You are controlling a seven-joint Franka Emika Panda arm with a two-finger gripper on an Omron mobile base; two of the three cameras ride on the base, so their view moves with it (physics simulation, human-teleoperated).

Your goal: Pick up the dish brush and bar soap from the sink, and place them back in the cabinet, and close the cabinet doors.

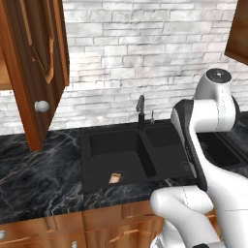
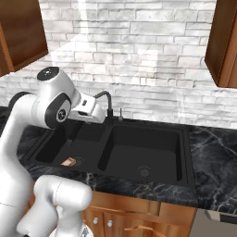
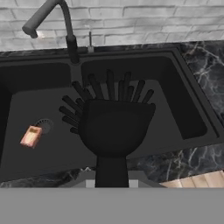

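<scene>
The black dish brush [image 3: 114, 122] stands close before the hand camera, bristles fanned upward. Its handle runs down into my gripper [image 3: 111, 177], which is shut on it. My white hand [image 2: 89, 111] hovers above the right basin of the black sink [image 2: 185, 159], near the faucet [image 2: 107, 99]. The pinkish bar soap [image 1: 115, 178] lies on the left basin's floor beside the drain, also visible in the right base view [image 2: 69, 161] and the hand view [image 3: 31, 136]. A cabinet door [image 1: 34, 63] with a round silver knob [image 1: 41, 106] stands open at upper left.
The dark grey faucet [image 1: 140, 109] rises behind the divider between the basins. Black marble counter [image 1: 38, 179] surrounds the sink. Another wooden cabinet [image 2: 224, 46] hangs at the upper right. Lower drawers [image 1: 97, 227] run beneath the counter.
</scene>
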